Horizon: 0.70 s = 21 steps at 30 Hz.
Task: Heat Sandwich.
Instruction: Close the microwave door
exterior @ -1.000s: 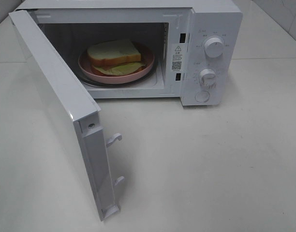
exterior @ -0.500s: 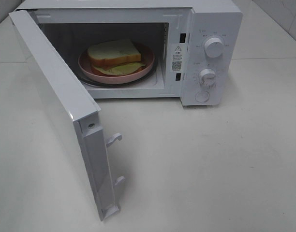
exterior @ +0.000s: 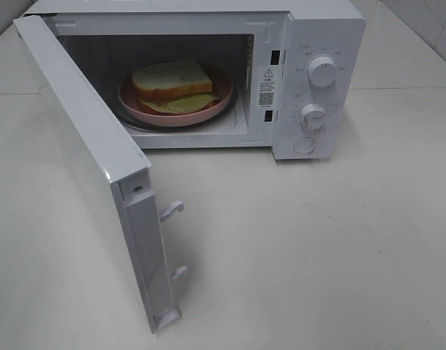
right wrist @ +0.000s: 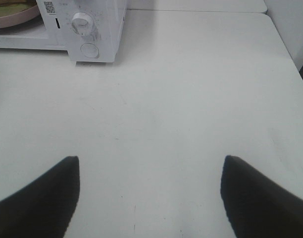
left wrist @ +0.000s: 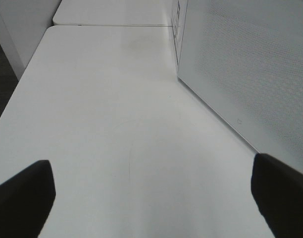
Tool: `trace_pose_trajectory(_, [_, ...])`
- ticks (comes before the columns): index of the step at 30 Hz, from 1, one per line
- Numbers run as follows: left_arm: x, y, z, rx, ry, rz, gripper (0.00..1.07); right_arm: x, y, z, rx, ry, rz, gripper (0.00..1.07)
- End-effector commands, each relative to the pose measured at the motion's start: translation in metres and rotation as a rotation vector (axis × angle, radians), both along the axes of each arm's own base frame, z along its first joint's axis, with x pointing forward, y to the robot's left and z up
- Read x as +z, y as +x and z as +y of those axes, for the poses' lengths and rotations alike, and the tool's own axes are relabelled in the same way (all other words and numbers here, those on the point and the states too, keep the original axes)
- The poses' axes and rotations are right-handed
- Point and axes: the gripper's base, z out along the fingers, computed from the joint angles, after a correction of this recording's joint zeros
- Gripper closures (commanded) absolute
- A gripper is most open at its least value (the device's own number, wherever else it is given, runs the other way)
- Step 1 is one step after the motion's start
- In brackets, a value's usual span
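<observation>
Left fingers [left wrist: 23, 198] and right fingers [right wrist: 37, 198] hung spread and empty above the bench [exterior: 318, 255] outside the microwave [exterior: 329, 29], inside which the sandwich [exterior: 172, 79] sat on its plate [exterior: 172, 120], seemingly ready for heating once the open door [exterior: 84, 138] was shut.

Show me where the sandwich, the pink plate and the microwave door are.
sandwich [exterior: 170, 79]: exterior high view, top bread slice.
pink plate [exterior: 175, 118]: exterior high view, front rim.
microwave door [exterior: 84, 102]: exterior high view, top edge.
</observation>
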Motion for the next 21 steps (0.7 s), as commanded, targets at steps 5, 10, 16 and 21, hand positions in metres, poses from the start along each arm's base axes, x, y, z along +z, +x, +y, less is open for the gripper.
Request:
trace_pose_trajectory(5, [0.000, -0.004, -0.001, -0.002, -0.007, -0.034, 0.05, 0.000, -0.003, 0.000, 0.000, -0.008, -0.033, 0.31])
trace_pose_trajectory(10, [0.001, -0.003, -0.001, 0.002, -0.016, -0.032, 0.05, 0.000, -0.003, 0.000, 0.000, -0.008, -0.033, 0.31])
trace_pose_trajectory(16, [0.016, 0.008, 0.000, 0.006, -0.019, -0.068, 0.06, 0.000, -0.003, 0.000, 0.000, -0.008, -0.033, 0.31])
trace_pose_trajectory(21, [0.019, 0.023, 0.000, 0.007, -0.020, -0.027, 0.15, 0.000, -0.003, 0.000, 0.000, -0.008, -0.033, 0.31])
